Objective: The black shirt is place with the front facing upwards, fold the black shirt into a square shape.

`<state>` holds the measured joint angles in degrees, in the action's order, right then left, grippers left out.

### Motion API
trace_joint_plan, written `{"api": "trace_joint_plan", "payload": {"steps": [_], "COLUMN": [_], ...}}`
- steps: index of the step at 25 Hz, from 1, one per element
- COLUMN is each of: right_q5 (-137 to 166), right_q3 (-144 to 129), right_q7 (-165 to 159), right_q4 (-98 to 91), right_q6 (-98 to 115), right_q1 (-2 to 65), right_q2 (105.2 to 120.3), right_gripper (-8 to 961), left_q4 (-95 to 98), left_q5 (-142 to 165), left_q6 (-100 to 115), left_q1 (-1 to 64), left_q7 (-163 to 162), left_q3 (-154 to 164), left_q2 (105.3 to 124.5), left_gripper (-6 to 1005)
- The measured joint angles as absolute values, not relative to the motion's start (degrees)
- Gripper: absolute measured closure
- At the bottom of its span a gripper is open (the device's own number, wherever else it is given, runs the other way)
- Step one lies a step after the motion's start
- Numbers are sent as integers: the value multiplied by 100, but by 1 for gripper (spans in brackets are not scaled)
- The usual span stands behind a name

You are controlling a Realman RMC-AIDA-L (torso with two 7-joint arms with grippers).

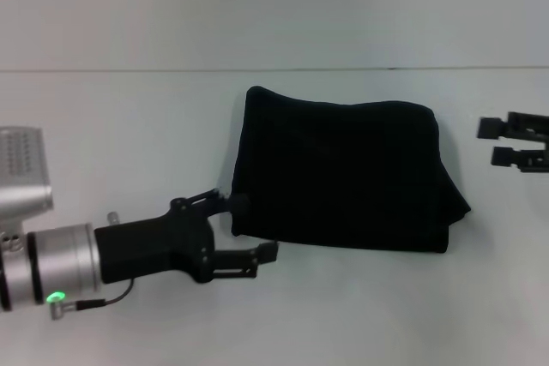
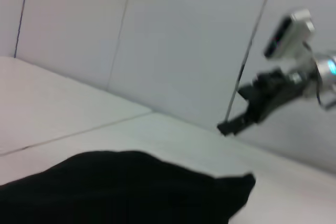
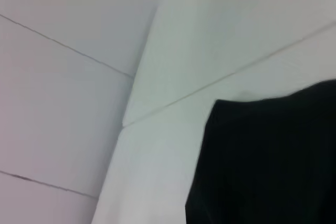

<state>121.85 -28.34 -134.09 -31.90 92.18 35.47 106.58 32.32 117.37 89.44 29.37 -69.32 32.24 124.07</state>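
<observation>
No writing or label shows anywhere on the shirt [image 1: 343, 177]: it lies folded into a squarish black bundle at the middle of the white table [image 1: 129, 126], its lettering hidden inside the folds. Its 3 o'clock side bulges out unevenly, and the dark cloth hides how the layers are stacked.

At 8 o'clock of the shirt, the left gripper [image 1: 257, 229] has its fingers apart; the upper one touches or just overlaps the shirt's lower left corner, the lower one hangs over the table just beside the near edge.

At 3 o'clock, well apart from the shirt, the right gripper [image 1: 497, 143] is cut off by the frame edge, its two fingers apart and holding nothing. It also appears in the left wrist view [image 2: 231, 124], before a pale panelled wall [image 2: 173, 40].
</observation>
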Motion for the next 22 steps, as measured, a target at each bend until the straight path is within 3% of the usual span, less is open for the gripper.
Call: {"api": "trace_joint_plan", "payload": {"steps": [8, 22], "right_q5": [12909, 12941], "right_q3": [-3286, -3346], "right_q7": [-14397, -14795], "right_q4": [-3194, -2738], "right_q6": [8872, 8476], "right_q1": [4129, 4154], "right_q2": [10743, 10752], "right_gripper": [23, 29], "left_q4": [3565, 3746], "left_q5": [11945, 12026], "left_q6": [9045, 8851], "left_q1": [2746, 2719], "left_q7": [-6588, -6522], "left_q3": [3312, 3277], "left_q2": [12409, 12411], "left_gripper": [50, 51]}}
